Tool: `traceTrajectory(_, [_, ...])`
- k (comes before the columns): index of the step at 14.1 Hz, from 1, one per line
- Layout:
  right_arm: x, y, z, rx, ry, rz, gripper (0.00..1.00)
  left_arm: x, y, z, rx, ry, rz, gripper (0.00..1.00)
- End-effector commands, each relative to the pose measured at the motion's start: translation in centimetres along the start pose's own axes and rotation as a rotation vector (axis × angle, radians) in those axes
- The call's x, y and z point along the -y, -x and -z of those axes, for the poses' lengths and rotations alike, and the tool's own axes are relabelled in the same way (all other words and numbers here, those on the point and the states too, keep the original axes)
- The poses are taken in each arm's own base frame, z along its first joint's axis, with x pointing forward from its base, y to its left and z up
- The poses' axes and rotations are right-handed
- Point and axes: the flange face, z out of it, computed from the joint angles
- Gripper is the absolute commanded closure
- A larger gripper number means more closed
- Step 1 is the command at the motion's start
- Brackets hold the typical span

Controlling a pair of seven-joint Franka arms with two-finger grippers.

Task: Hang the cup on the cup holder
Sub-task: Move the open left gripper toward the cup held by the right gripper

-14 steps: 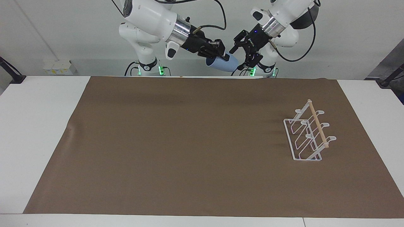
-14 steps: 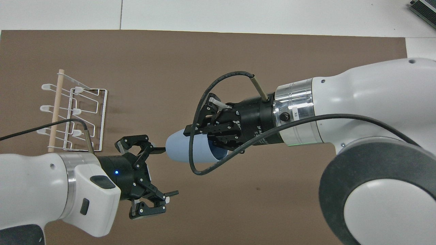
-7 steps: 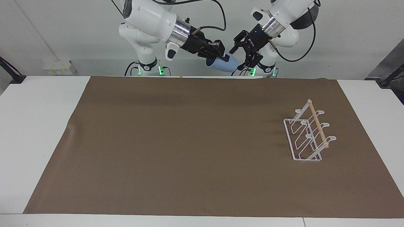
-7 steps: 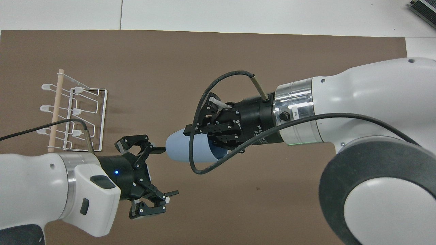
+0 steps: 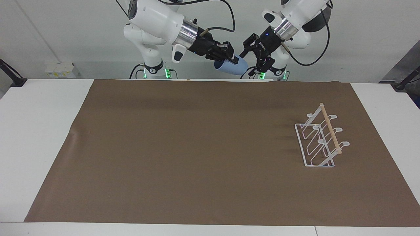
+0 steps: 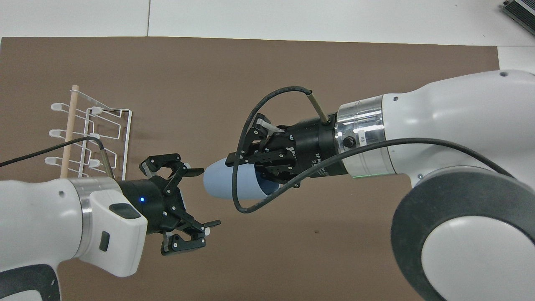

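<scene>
One cup [image 5: 231,67] was in view, a small light-blue tumbler with no handle, matte, tapering from a wider rim to a rounded closed base. It hung on its side in the air near the top centre of the facing view, over the edge of the surface [image 5: 39,131] closest to the robots. In the overhead view the cup [image 6: 228,182] sat near the middle of the frame, its closed end pointing toward the frame's left.

The right gripper [image 5: 226,55] was clamped on the cup at its rim end, one finger inside the mouth and one outside as far as the overhead view showed [image 6: 250,161].

The left gripper [image 5: 252,60] hung just beside the cup's closed end, spread wide with nothing in it. In the overhead view the left gripper [image 6: 200,196] showed one finger tip close to the cup's base and the other well below it in the frame; whether the upper tip touched the cup could not be told.

One cup holder [image 5: 323,141] stood on the brown mat [image 5: 183,157] at the right of the facing view, well apart from both grippers. It was a white wire rack with looped prongs and one light wooden rod along its top; six prong tips could be counted in the overhead view, at the cup holder [image 6: 90,138] in the frame's left part. No cup hung on it.
</scene>
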Motion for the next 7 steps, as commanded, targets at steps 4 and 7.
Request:
traceTrajectory(4, [0.5,-0.1,0.3,0.013,-0.029,-0.009,1.0,1.3,-2.0,-0.1,-0.038,-0.015,-0.004,0.0])
traceTrajectory(7, [0.5,-0.2,0.5,0.012,-0.03,-0.008,1.0,1.5,-2.5,0.2,-0.039,0.015,-0.001,0.0])
